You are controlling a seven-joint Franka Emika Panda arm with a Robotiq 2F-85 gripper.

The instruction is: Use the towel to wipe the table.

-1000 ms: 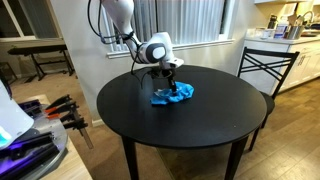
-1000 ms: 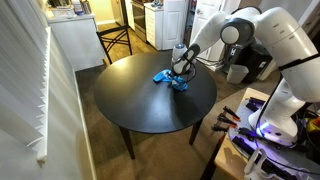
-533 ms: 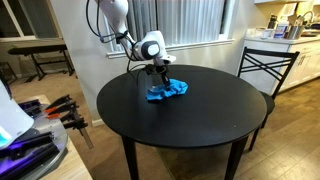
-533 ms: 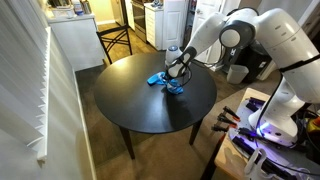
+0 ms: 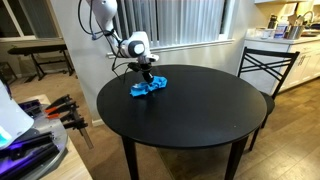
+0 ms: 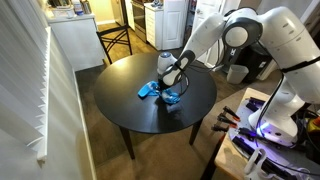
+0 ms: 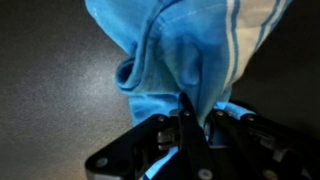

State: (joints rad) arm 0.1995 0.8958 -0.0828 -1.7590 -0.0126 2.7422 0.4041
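A crumpled blue towel [image 5: 146, 87] with pale stripes lies on the round black table [image 5: 190, 115]. It shows in both exterior views [image 6: 160, 92] and fills the top of the wrist view [image 7: 185, 50]. My gripper [image 5: 149, 78] presses down on the towel near the table's far left part and is shut on a fold of its cloth [image 7: 190, 125]. In an exterior view the gripper [image 6: 169, 88] sits over the towel's middle.
A black chair [image 5: 262, 68] stands to the right of the table. A shelf with tools and a glowing device [image 5: 25, 135] is at the lower left. White cabinets [image 6: 72, 40] stand beyond the table.
My gripper has dragged the towel across the tabletop, leftward in one exterior view, with the cloth trailing behind it. The grip has closed.
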